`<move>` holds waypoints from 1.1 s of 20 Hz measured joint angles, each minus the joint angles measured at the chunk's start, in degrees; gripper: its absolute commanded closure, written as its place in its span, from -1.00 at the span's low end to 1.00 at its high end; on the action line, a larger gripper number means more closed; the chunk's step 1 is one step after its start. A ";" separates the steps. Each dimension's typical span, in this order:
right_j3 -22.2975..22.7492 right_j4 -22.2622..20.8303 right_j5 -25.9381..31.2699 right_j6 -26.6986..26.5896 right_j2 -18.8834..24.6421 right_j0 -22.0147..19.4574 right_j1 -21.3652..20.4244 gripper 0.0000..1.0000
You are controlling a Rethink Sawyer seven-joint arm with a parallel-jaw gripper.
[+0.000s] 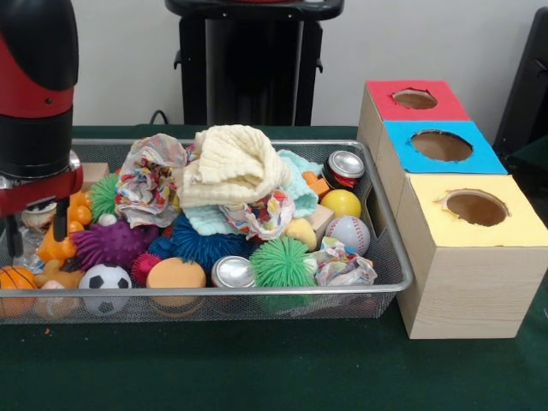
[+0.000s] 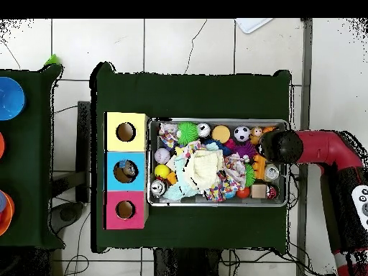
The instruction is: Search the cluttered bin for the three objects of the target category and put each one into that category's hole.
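The wire mesh bin [image 1: 396, 257] is full of toys, and it also shows in the overhead view [image 2: 215, 121]. My gripper [image 1: 37, 247] hangs into the bin's left end in the front view, with its fingers [image 1: 61, 224] spread apart. A pale see-through crinkly container [image 1: 31, 243] shows low between them; I cannot tell whether they touch it. In the overhead view the arm's head [image 2: 280, 146] hides the gripper. The blue-topped box's hole [image 1: 441, 145] stands right of the bin. From overhead something pale and bluish lies inside this hole [image 2: 125, 171].
A yellow cloth [image 1: 231, 163] and dotted paper wads [image 1: 150, 175] are heaped mid-bin. Silver cans [image 1: 233, 272] [image 1: 345, 167], balls and spiky toys lie around. The red-topped box [image 1: 414, 99] and yellow-topped box [image 1: 476, 208] flank the blue one.
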 measured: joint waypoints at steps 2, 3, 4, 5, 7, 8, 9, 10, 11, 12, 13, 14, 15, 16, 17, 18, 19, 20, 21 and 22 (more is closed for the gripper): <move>-0.10 -0.36 0.00 -0.32 0.00 -0.05 0.09 -1.00; -0.14 -0.48 0.00 -0.36 0.00 -0.05 0.14 -1.00; -0.23 -0.76 0.00 -0.36 -0.01 -0.04 0.25 -1.00; -0.26 -1.02 0.00 -0.36 -0.03 -0.01 0.36 -1.00; -0.27 -1.54 0.00 -0.36 -0.20 0.09 0.57 -1.00; -0.27 -1.69 0.00 -0.36 -0.26 0.12 0.62 -1.00; -0.27 -2.08 0.00 -0.36 -0.43 0.22 0.72 -1.00; -0.27 -2.31 0.00 -0.36 -0.55 0.28 0.76 -1.00; -0.27 -2.54 0.00 -0.36 -0.67 0.35 0.81 -1.00; -0.27 -2.81 0.00 -0.36 -0.83 0.42 0.84 -1.00; -0.27 -3.03 -0.01 -0.36 -0.96 0.47 0.85 -1.00; -0.27 -3.27 -0.01 -0.36 -1.09 0.52 0.85 -1.00; -0.27 -3.55 -0.01 -0.36 -1.26 0.59 0.85 -1.00; -0.27 -3.87 -0.01 -0.36 -1.47 0.68 0.84 -1.00; -0.28 -4.07 -0.02 -0.36 -1.64 0.77 0.84 -1.00; -0.28 -4.71 -0.04 -0.36 -2.07 1.07 0.79 -1.00; -0.29 -4.97 -0.04 -0.36 -2.25 1.22 0.74 -1.00; -0.29 -5.17 -0.04 -0.36 -2.36 1.35 0.70 -1.00; -0.29 -5.36 -0.04 -0.36 -2.49 1.48 0.64 -1.00; -0.29 -5.78 -0.04 -0.36 -2.76 1.80 0.52 -1.00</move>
